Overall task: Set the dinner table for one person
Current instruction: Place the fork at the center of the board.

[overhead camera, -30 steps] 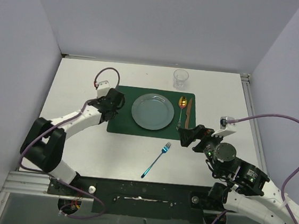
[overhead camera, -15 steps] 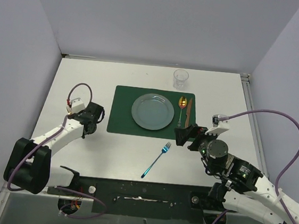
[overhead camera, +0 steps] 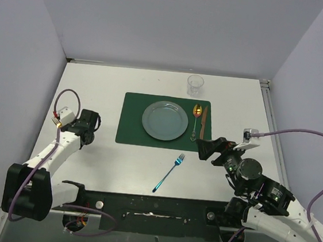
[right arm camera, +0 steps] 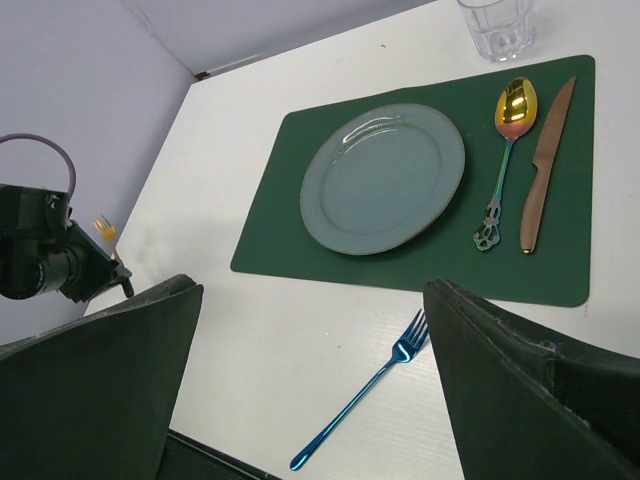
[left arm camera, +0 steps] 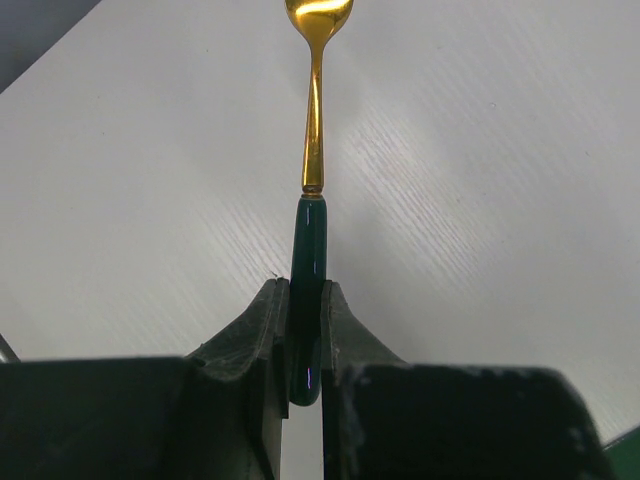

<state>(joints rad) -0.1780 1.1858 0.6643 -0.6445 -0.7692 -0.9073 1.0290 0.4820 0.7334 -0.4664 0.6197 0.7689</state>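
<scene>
A second ago the left gripper [left arm camera: 305, 305] was at the left edge of the mat [overhead camera: 128, 132]. Now it has swung away to the left side of the top view, well apart from the mat. Its jaws are pressed onto the dark green handle of a small gold fork [left arm camera: 313, 130]. I call it a fork because its tip looks like prongs in the right wrist view, but it is tiny there. The right gripper [overhead camera: 207, 149] has hardly moved. It hangs near the right end of the mat with its jaws spread wide and nothing in them.

I think this means the gold fork is being carried away from the place setting, not toward it. The plate [overhead camera: 165, 120], spoon [overhead camera: 195, 120] and knife [overhead camera: 203, 121] lie on the mat. The glass [overhead camera: 195, 85] stands just above it. A blue fork [overhead camera: 169, 173] lies off the mat, lower middle, so the setting looks not yet done.

The table [overhead camera: 96, 85] fills the middle of the top view. It lies under the left gripper, and its bare white top is all around the gold fork. I cannot tell if the fork touches it.
</scene>
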